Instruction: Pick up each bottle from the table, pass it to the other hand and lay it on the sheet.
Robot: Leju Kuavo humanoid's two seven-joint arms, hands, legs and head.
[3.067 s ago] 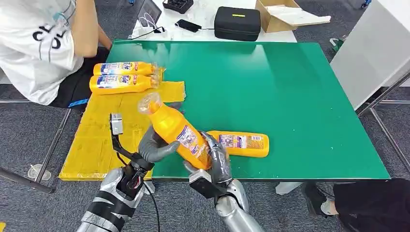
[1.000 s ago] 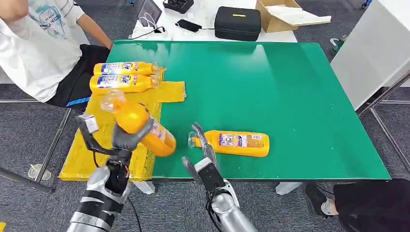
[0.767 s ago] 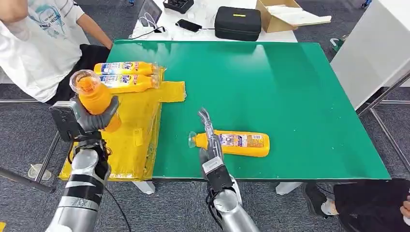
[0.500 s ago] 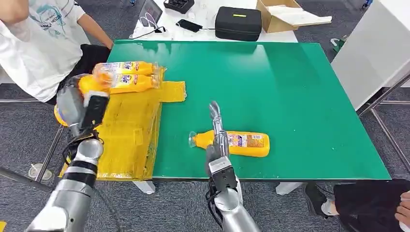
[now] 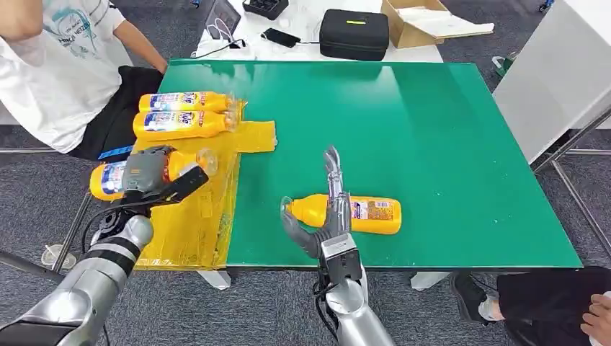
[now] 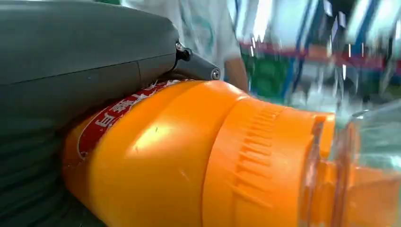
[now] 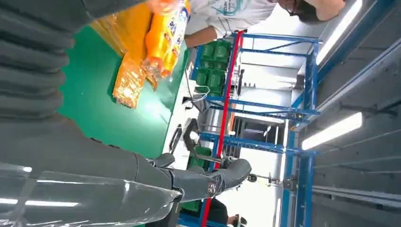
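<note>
**Third bottle coming down over the sheet's outer edge**

I am holding the carried bottle (image 5: pixel 115 175) on its side in the left robot hand (image 5: pixel 148 175), fingers wrapped around its body, clear cap (image 5: pixel 204 160) pointing toward the tabletop (image 5: pixel 447 144). It is hanging at the near, outer side of the yellow sheet (image 5: pixel 189 209), with its base end reaching out past the sheet's edge toward the floor. In the left wrist view the grip is sitting on the labelled body, well back from the neck.

Two bottles (image 5: pixel 186 113) are already lying side by side at the sheet's far end. One more bottle (image 5: pixel 347 212) is lying on the green, and my right robot hand (image 5: pixel 328 216) is standing just over it, fingers apart and raised, holding nothing.

My worry is the release point: if I am letting go here, the bottle's heavy end may be tipping off the sheet, which itself ends at the tabletop's side. A rounded bottle could also be rolling outward. The right fingers are close enough to nudge the last bottle away before closing. A person (image 5: pixel 61 68) is sitting near the sheet's far corner.
</note>
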